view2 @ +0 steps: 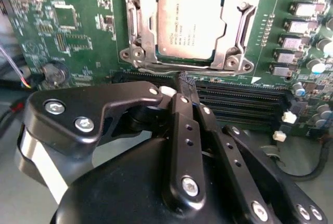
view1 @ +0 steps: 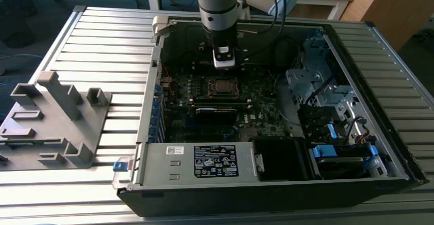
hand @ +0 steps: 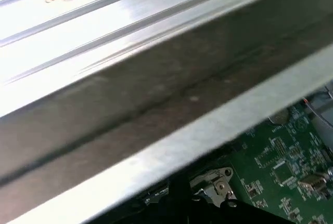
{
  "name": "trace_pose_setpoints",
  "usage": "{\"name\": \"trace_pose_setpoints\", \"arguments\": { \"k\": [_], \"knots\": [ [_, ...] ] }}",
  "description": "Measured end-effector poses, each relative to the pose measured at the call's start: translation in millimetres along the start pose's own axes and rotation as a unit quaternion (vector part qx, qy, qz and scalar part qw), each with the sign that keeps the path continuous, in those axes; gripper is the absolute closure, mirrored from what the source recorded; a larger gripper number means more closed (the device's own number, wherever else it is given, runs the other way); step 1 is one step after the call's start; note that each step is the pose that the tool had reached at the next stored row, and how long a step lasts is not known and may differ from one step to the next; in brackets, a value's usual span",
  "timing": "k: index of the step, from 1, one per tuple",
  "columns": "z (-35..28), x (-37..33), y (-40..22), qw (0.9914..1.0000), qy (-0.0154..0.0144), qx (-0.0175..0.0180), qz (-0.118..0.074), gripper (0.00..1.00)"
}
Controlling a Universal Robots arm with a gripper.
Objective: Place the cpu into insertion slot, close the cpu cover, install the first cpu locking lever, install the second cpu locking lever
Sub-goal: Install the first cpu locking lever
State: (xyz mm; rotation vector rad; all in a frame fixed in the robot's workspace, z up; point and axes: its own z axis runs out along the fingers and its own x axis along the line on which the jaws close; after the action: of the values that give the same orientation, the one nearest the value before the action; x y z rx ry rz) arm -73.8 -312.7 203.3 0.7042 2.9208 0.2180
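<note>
Hanging over the open computer case [view1: 271, 184] in the exterior view, the arm [view1: 218, 6] reaches down from 12 o'clock, and the gripper [view1: 224, 66] sits just above the motherboard [view1: 265, 118]. The insertion slot [view1: 224, 86] lies directly at 6 o'clock of the gripper, close by, with the cpu seated in it. A silver power-supply box [view1: 196, 161] occupies the case edge at 6 o'clock of the slot. A grey plastic fixture [view1: 58, 121] stands on the slatted table [view1: 101, 37], well apart at 9 o'clock of the case.

Second wrist view: the cpu [view2: 191, 25] rests flat inside the insertion slot [view2: 132, 21], silver-grey face up. The cpu cover [view2: 234, 31] lies down around the chip, which shows through its square window. The gripper [view2: 183, 94] is near the slot's edge, over the long black memory connectors [view2: 244, 102]; its fingers [view2: 179, 115] are drawn together with nothing visible between them.

First wrist view: a metal wall of the case [hand: 156, 109] crosses the frame, and a strip of green motherboard [hand: 281, 167] with a silvery bracket [hand: 216, 182] lies beyond it.
</note>
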Motion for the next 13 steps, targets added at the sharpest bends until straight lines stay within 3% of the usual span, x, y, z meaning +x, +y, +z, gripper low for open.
{"name": "trace_pose_setpoints", "arguments": {
  "k": [4,7,10,13],
  "knots": [
    [0.3,0.0,0.0,0.99960,0.0045,-0.0020,-0.028,0.89],
    [0.5,0.1,-0.2,0.99882,0.0072,-0.0020,-0.048,0.89],
    [0.7,0.1,-0.1,0.99779,0.0082,0.0006,-0.066,0.89],
    [0.8,0.1,-0.2,0.99675,0.0080,0.0056,-0.080,0.89]
  ]
}}
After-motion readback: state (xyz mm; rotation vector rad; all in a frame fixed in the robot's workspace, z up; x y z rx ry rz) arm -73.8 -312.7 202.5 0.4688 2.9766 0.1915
